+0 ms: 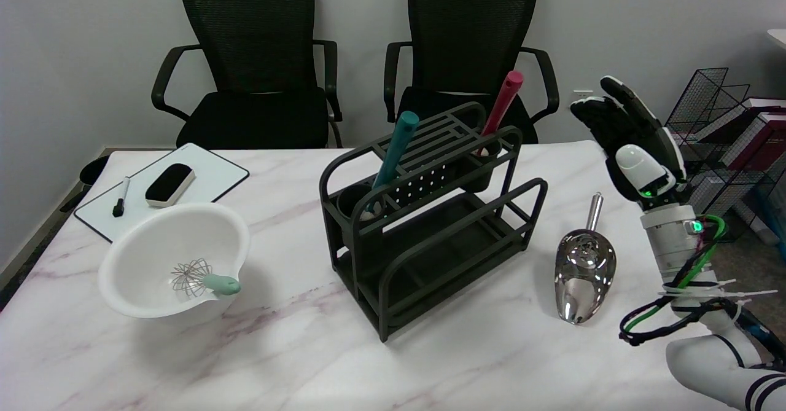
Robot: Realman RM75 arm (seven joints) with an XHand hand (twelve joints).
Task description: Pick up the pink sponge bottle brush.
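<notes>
In the far-right cup of the black two-tier metal rack (pixel 430 214) stands the pink-handled sponge bottle brush (pixel 502 107), leaning. Right of the rack, the robot hand (pixel 632 140) hovers empty, fingers spread; it should close around the handle's upper part and draw along its tilt.

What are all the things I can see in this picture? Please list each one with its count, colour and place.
pink brush: one, pink handle, standing in the rack's right cup
teal brush: one, teal handle, standing in the rack's left cup
rack: one, black, table centre
bowl: one, white, table left
whisk: one, wire with green handle, inside the bowl
scoop: one, shiny metal, right of the rack
whiteboard: one, white, far left of the table
eraser: one, black and white, on the whiteboard
marker: one, black, on the whiteboard
chairs: two, black, behind the table
table: one, white marble
right hand: one, black and white, raised at right, holding nothing
</notes>
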